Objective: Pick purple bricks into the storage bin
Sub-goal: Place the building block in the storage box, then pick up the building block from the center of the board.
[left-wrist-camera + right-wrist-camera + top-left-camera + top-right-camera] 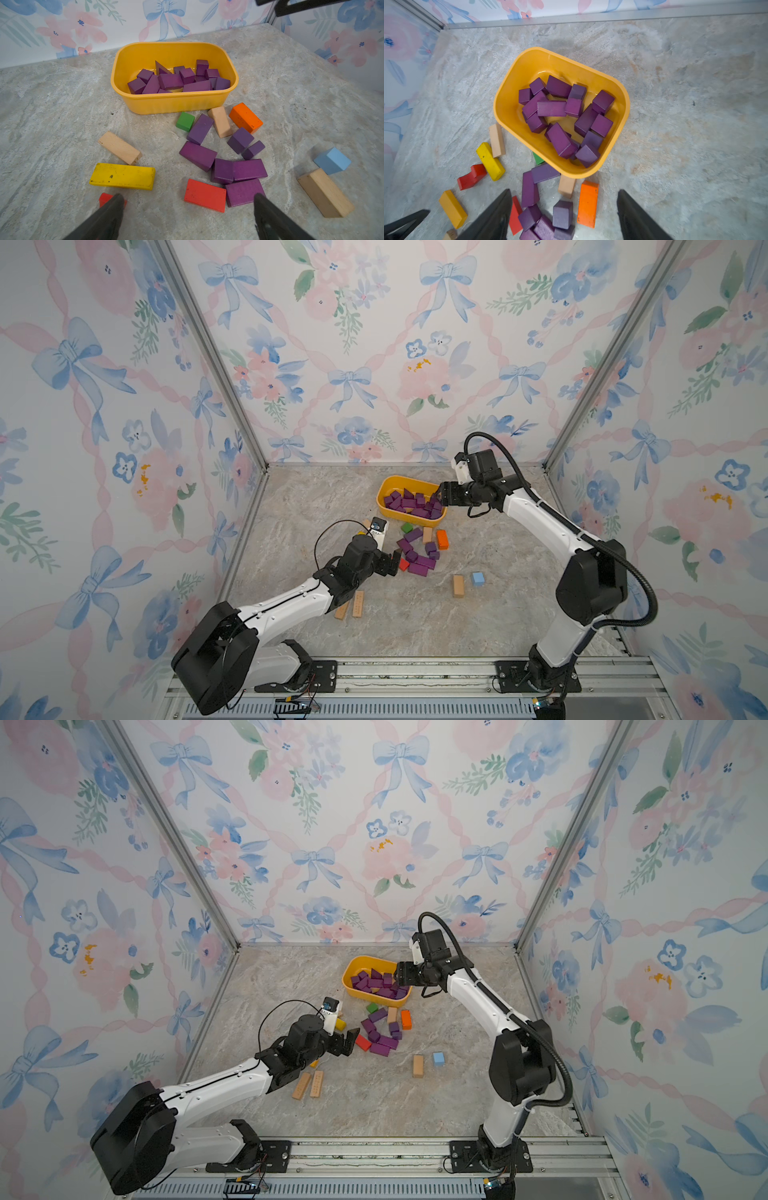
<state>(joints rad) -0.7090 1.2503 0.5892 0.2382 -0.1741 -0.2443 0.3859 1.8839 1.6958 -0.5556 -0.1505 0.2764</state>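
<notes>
**A:** What was hidden or cut off?

**B:** In both top views the right gripper [438, 497] overlapped the 3 o'clock end of the storage bin [380, 502], covering that stretch of rim. The left arm [291, 601] lay across the end of one of two tan bars [358, 605]. In the right wrist view a green cube [537, 159] sat half behind the bin wall. The frame edge there cut off the nearest loose blocks.

**A:** And the jaws?

**B:** Both pairs stood released, with nothing between them. The left gripper [188, 197] hung well above the bench at the loose pile's 8 o'clock edge, with a flat red block [204, 195] just ahead of it. It did not touch the bench [52, 124].

**A:** Where were the task's things?

**B:** Most purple bricks [552, 108] lay heaped in the bin. They were matte painted wood: cubes, bars and one wedge [162, 68] standing on edge. About seven loose purple bricks [198, 154] lay on the bench at 6 o'clock of the bin, several of them touching.

**A:** What about the surfaces?

**B:** The bin was smooth yellow plastic, shallow, with rounded corners. The bench had a mottled grey stone pattern.

**A:** Was anything in the way?

**B:** An orange block [245, 118] and a tan bar [220, 121] lay against the pile near the bin. A yellow bar [122, 176] lay at the pile's 9 o'clock. A blue cube [332, 161] and a tan block [325, 193] sat together at 4 o'clock, well apart from the pile.
</notes>
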